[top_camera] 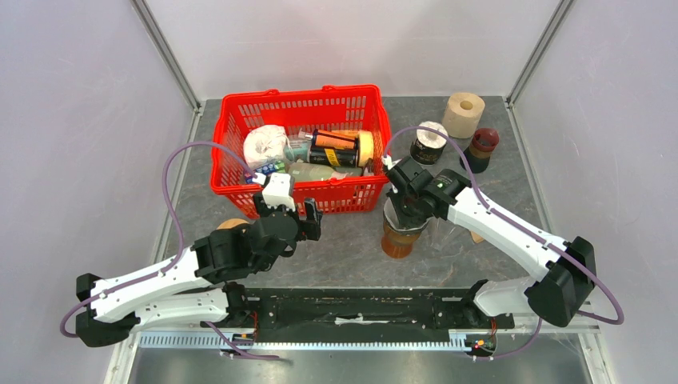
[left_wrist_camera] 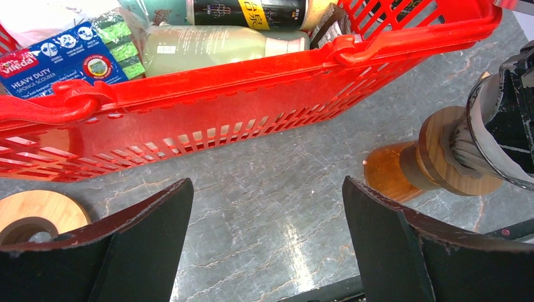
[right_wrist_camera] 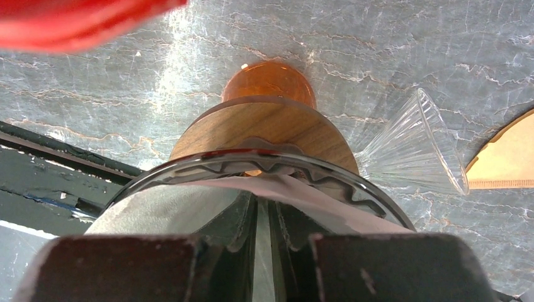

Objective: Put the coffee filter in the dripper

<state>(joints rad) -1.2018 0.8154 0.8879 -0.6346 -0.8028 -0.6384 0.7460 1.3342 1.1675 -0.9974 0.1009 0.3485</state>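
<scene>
**Filter inside the dripper**

On the grey desk, a red basket sits far, left of centre. The left gripper hovers just near of it, jaws wide apart and empty. To the right, the right gripper is nearly shut inside the white coffee filter. The filter lies inside the glass dripper, atop an amber carafe.

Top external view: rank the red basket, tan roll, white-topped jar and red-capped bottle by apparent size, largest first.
1. red basket, by far the largest
2. tan roll
3. white-topped jar and red-capped bottle: these look about alike, so I leave them unranked.
</scene>
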